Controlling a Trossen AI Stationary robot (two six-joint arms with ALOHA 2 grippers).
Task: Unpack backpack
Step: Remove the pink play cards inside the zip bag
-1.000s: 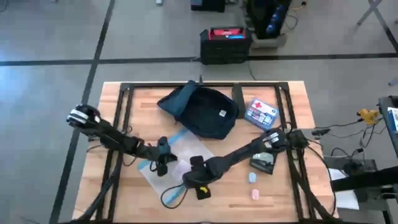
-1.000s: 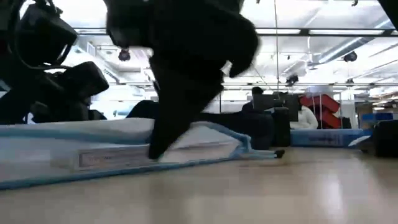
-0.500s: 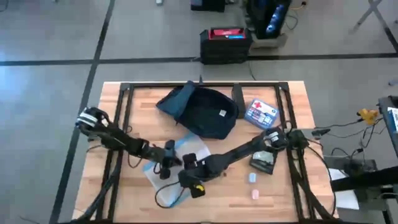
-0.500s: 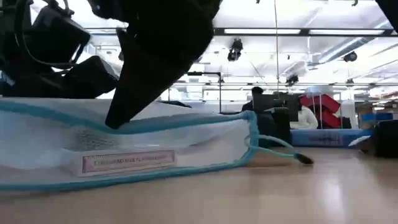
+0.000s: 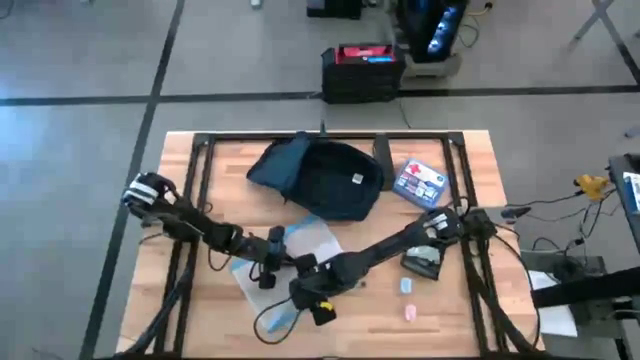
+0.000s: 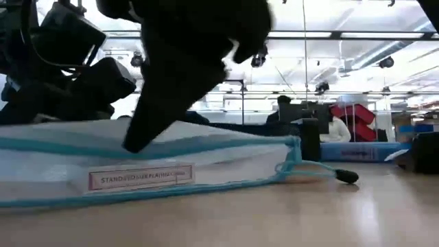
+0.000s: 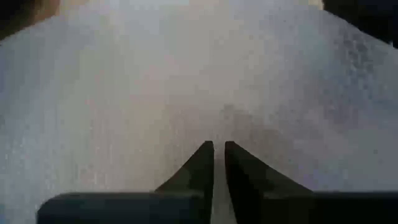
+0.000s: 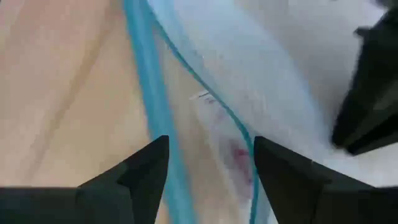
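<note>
The left gripper, jaws pressed together, and the right gripper, jaws spread, are working the clear pouch beneath them. It looks still packed, so next is probably more work on the pouch. The backpack is lying well beyond both jaws, long axis running table-left to right, opening leftward.

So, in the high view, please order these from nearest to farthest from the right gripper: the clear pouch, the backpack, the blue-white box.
From the right gripper:
1. Clear pouch, directly under it, table front.
2. Backpack, behind, table centre-back.
3. Blue-white box, back right.
</note>
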